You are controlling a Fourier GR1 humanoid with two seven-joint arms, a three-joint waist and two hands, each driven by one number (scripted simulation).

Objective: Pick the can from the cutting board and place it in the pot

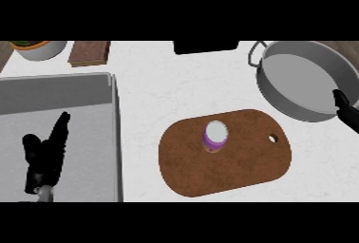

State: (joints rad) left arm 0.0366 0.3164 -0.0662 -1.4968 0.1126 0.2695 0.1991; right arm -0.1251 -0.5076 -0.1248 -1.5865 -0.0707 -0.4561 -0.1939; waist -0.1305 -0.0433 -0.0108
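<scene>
White counter point(147, 99) filled the view, and on its left sat a grey tray point(63, 95); the grey pot point(301, 71) stood at the upper right, nothing showing inside it, close to the brown board point(238, 171) in the middle; the left hand point(43, 156) rested over the tray at the lower left, fingers straight and pointing up, holding nothing; the right hand point(345, 108) showed only as a dark sliver at the right edge, just beside the pot's near wall, and whether it was spread or closed could not be told; the can point(215, 136) stood upright on the board's upper left part, pale top towards the camera, purple side below it, untouched by either hand. The step in hand seemed to be the reach, nothing having been picked up yet; the right hand looked the better choice, being nearer both can and pot; it would have done well to come in from the can's right side, open wide before arriving, close round the purple side and not the top, lift straight up clear of the board, then carry it over the pot's rim and lower it inside before letting go; a glancing touch on the way in might have tipped the can.
</scene>
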